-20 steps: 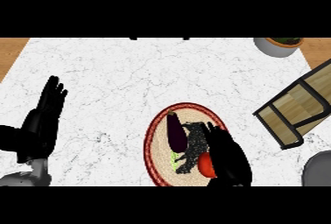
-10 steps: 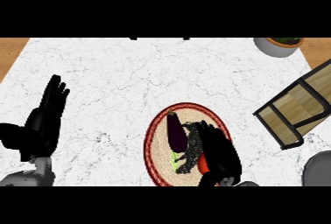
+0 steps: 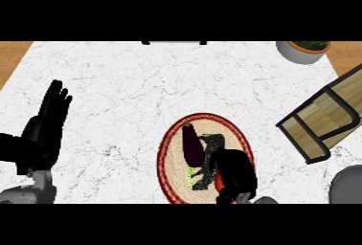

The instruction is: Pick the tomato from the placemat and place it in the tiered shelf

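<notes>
Tomato (image 3: 220,182) now almost hidden: right hand (image 3: 233,176) has closed around it on the placemat (image 3: 170,158). Lift pending. Left hand (image 3: 48,125) rests open.

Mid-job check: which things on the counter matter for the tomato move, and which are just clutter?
Job: tomato, a red sliver under the right hand; placemat; tiered shelf.

Clutter: eggplant on the placemat; potted plant; resting left hand.

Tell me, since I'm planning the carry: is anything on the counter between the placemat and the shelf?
Nothing visible. Bare counter separates the placemat from the shelf to its right. The right hand curls over the tomato; the eggplant lies on the far side.
</notes>
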Action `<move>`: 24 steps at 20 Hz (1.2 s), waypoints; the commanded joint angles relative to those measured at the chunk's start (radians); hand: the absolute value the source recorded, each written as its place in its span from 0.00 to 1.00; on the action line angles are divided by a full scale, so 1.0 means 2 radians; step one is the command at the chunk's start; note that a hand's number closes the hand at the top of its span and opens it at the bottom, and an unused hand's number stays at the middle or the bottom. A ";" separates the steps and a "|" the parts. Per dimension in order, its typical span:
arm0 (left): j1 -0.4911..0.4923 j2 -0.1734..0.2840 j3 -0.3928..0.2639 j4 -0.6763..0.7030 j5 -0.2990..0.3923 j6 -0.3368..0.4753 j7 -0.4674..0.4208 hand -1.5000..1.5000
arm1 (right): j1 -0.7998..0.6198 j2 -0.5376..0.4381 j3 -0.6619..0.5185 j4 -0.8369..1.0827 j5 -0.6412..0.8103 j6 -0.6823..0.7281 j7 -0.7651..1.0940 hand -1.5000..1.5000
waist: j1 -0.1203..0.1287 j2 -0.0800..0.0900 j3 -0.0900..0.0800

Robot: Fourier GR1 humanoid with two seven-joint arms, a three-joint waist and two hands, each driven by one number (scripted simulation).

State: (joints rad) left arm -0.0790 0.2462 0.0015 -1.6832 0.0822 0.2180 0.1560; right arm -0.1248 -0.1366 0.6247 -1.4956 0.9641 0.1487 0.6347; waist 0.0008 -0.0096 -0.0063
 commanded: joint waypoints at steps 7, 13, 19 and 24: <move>0.019 -0.004 0.009 -0.016 -0.002 0.006 0.009 0.50 | 0.117 -0.291 -0.046 -0.072 -0.044 -0.038 -0.290 1.00 | -0.024 -0.002 0.005; 0.011 -0.006 0.012 -0.004 -0.010 0.013 0.004 0.50 | 0.195 -0.403 -0.169 -0.055 -0.188 -0.102 -0.508 1.00 | -0.026 0.002 0.004; 0.037 -0.003 0.011 -0.024 -0.009 0.006 0.005 0.50 | 0.285 -0.443 -0.274 -0.079 -0.351 -0.076 -0.638 1.00 | -0.033 -0.002 0.003; 0.028 -0.007 0.016 -0.011 -0.016 0.016 -0.001 0.50 | 0.304 -0.468 -0.394 -0.109 -0.514 0.010 -0.644 1.00 | -0.040 -0.001 0.001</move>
State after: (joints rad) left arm -0.0020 0.2381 0.0354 -1.7165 0.0685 0.2292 0.1436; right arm 0.4332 -1.0346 -0.0062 -1.6835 0.1472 0.0825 -0.6060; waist -0.0656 -0.0123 -0.0022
